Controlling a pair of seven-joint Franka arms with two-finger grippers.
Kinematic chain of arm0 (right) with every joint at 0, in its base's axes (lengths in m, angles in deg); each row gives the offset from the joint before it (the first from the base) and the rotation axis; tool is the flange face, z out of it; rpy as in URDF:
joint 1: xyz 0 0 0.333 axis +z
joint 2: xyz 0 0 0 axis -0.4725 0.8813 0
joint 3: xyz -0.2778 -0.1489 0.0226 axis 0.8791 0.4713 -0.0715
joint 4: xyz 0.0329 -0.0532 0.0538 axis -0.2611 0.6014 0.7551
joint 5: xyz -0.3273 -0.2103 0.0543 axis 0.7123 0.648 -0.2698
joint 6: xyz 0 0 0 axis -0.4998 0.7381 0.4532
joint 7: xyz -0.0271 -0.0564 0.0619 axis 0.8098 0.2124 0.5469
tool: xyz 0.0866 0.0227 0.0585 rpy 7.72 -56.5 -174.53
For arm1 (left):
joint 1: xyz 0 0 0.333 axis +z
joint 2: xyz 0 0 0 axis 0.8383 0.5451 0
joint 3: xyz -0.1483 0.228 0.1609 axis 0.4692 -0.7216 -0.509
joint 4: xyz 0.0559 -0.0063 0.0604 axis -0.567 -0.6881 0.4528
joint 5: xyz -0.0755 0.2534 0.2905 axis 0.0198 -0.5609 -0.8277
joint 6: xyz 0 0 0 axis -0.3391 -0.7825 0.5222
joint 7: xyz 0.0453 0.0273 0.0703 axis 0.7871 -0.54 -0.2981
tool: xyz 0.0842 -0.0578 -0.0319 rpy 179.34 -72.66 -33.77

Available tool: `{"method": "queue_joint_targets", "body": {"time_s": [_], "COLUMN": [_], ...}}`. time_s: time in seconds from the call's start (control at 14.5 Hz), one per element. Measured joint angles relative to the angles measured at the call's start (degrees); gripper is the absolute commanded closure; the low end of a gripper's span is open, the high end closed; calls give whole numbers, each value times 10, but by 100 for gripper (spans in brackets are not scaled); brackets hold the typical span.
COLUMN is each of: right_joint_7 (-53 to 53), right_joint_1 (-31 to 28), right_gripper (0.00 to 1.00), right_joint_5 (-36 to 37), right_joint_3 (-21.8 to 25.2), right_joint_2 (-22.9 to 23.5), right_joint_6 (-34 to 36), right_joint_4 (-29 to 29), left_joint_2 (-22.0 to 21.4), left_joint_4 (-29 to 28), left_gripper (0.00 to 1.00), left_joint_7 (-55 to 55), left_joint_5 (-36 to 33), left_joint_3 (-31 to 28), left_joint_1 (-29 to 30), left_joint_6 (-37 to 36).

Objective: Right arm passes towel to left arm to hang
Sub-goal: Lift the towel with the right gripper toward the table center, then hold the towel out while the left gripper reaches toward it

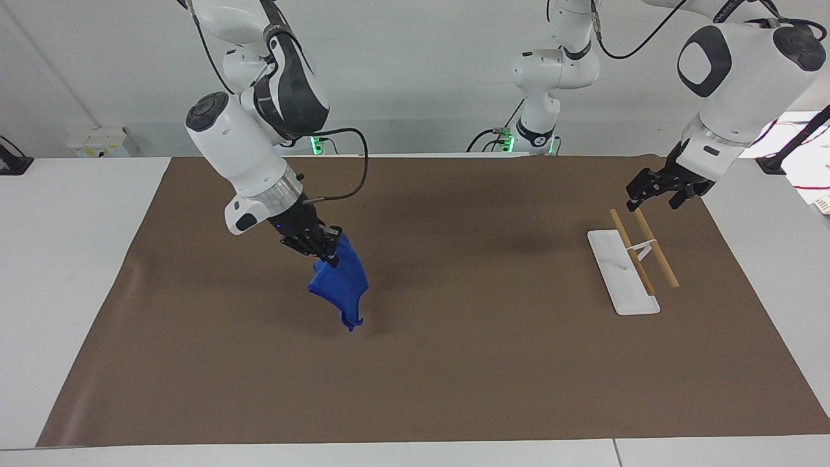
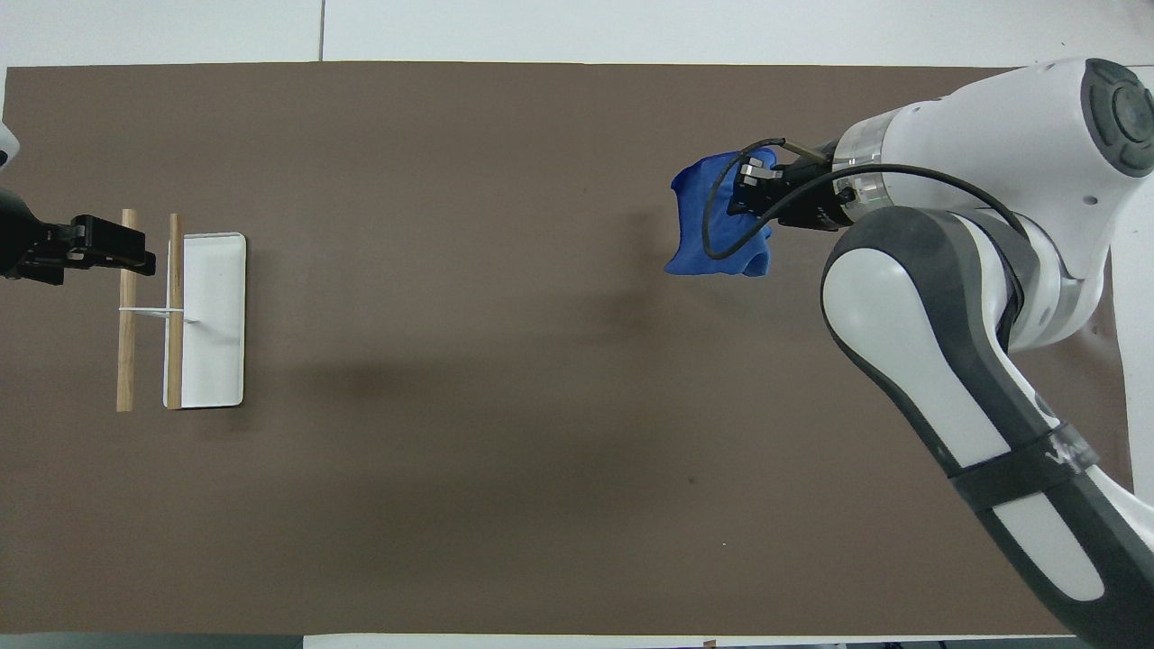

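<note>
One bright royal-blue soft cloth towel (image 1: pixel 340 280), airborne over the brown mat (image 1: pixel 454 363), pinched in the shut right gripper (image 1: pixel 322 250).
Carry high, drape free; left gripper (image 1: pixel 652 188) waits spread over the wooden-railed white rack (image 1: pixel 624 272).

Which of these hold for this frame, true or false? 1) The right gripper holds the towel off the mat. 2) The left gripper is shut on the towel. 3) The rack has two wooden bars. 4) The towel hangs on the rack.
1) True: the right gripper is shut on the towel, which dangles over the brown mat.
2) False: the left gripper is open, holding nothing, over the rack's end farther from the robots.
3) True: two wooden bars on a white base.
4) False: the towel is in the right gripper, toward the right arm's end of the table.
</note>
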Motion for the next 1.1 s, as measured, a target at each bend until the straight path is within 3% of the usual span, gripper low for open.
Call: {"method": "queue_joint_targets", "body": {"time_s": [0.34, 0.69, 0.97, 1.1], "right_joint_7": [117, 215, 240, 243], "right_joint_1": [64, 125, 176, 192], "right_gripper": [100, 100, 100, 100], "right_joint_5": [-131, -238, -279, -282], "right_joint_3": [-1, -2, -2, -2], "right_joint_2": [15, 23, 30, 33], "right_joint_6": [-75, -183, -264, -277], "right_joint_4": [-19, -22, -23, -24], "left_joint_2": [-2, -3, -2, 1], "left_joint_4": [-13, -78, -143, -155], "left_gripper": [0, 0, 0, 0], "left_joint_7": [-51, -311, -506, -581], "left_joint_5": [15, 122, 178, 247], "left_joint_3": [1, 5, 6, 7], "left_joint_1": [-17, -74, -121, -127], "left_joint_6": [3, 88, 198, 223]}}
